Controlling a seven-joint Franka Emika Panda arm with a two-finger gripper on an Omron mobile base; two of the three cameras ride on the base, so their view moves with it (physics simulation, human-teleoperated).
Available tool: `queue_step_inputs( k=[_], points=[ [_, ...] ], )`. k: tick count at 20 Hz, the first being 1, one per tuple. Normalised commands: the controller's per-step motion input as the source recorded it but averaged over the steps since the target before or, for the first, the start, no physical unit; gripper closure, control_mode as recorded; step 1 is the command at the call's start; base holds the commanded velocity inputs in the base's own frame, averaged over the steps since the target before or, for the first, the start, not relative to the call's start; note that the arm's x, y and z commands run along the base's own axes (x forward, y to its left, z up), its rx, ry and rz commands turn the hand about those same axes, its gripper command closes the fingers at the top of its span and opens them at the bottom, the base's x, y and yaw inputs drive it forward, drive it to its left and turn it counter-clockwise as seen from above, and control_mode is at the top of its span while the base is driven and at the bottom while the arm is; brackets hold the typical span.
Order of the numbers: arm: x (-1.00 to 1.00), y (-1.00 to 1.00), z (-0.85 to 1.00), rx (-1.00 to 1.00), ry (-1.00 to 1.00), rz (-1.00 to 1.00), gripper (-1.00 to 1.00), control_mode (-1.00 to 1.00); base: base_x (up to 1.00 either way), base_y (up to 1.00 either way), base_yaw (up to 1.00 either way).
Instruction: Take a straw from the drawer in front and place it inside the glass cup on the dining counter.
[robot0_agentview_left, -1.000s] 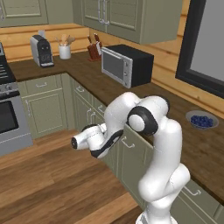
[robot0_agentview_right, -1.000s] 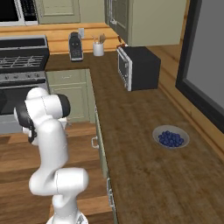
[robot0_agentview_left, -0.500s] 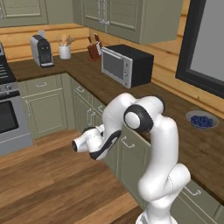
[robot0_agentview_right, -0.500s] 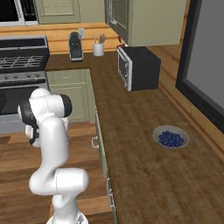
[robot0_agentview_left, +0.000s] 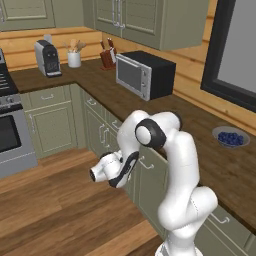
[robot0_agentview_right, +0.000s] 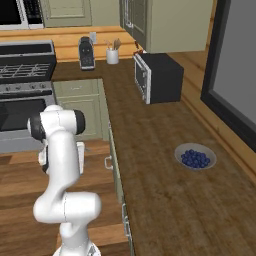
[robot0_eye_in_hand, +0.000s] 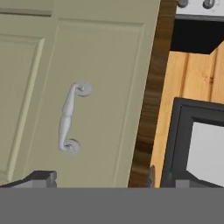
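Sage-green fronts run under the dark wood desk (robot0_agentview_left: 95, 82) in the left base view. The drawer (robot0_agentview_left: 47, 96) sits in the top row of the right-hand run, on the window side of the microwave. Its front is flush with its neighbours, so it is shut. My arm is folded low over the wooden floor (robot0_agentview_left: 55, 210), and the hand (robot0_agentview_left: 96, 174) points at the right-hand run, well apart from that front. I cannot tell the finger spacing from here. A black microwave (robot0_agentview_left: 145, 74) and a bowl of blueberries (robot0_agentview_left: 230, 137) stand on the desk.

Right base view: the same drawer (robot0_agentview_right: 77, 88) shows edge-on along the side of the long desk, right of my arm, small bar handle on its face. The blueberry bowl (robot0_agentview_right: 195, 157) lies mid-desk, the microwave (robot0_agentview_right: 159, 76) behind it against the wall.

Hand view, rolled on its side: the drawer front (robot0_eye_in_hand: 105, 78) faces the camera with its silver handle (robot0_eye_in_hand: 70, 118) standing upright in frame. The dark desk edge (robot0_eye_in_hand: 151, 96) runs just beside it. The hand (robot0_eye_in_hand: 109, 180) is spread wide, one dark tip (robot0_eye_in_hand: 41, 178) at each side of the bottom edge, nothing between them. No contact with the handle.
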Motion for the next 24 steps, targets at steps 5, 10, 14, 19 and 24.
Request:
queue_step_inputs(
  k=[5, 10, 14, 19, 24],
  points=[
    [0.07, -0.39, -0.3, 0.0, 0.0, 0.0, -1.0, -1.0, 0.0, 0.0, 0.0],
    [0.0, -0.33, -0.23, 0.0, 0.0, 0.0, -1.0, -1.0, 0.0, 0.0, 0.0],
    [0.0, -0.34, -0.09, 0.0, -0.04, 0.0, -1.0, -1.0, 0.0, 0.0, 0.0],
    [0.0, -0.25, -0.07, 0.0, -0.01, 0.0, -1.0, -1.0, 0.0, 0.0, 0.0],
    [0.0, -0.14, -0.13, 0.0, 0.0, 0.0, -1.0, -1.0, 0.0, 0.0, 0.0]
  ],
)
